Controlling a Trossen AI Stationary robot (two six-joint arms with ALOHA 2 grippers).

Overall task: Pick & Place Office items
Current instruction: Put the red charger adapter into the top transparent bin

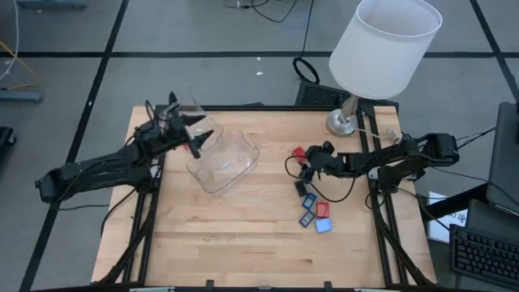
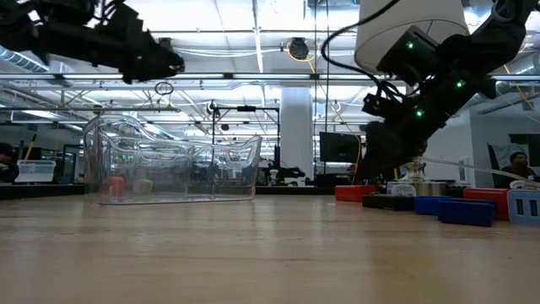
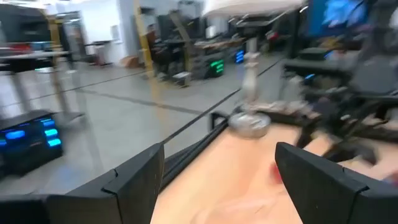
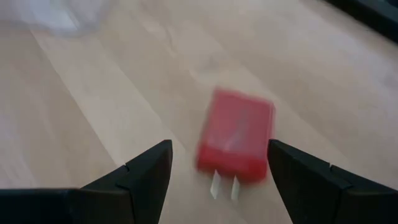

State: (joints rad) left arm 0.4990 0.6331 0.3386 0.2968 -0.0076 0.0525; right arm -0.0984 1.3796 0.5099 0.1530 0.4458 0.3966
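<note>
My right gripper is open and low over the table on its right side. Its fingers stand on either side of a small red piece with two metal prongs, which lies flat on the wood; I see no touch. More tiny pieces lie nearer the table's near edge: a dark one, a red one and a blue one. My left gripper is open and empty, raised above the far left rim of a clear plastic container. A red bit and a green bit show inside the container.
A white-shaded lamp stands on its metal base at the far right corner, close behind my right arm. The near half of the table is mostly bare wood. A cable loops beside the right gripper.
</note>
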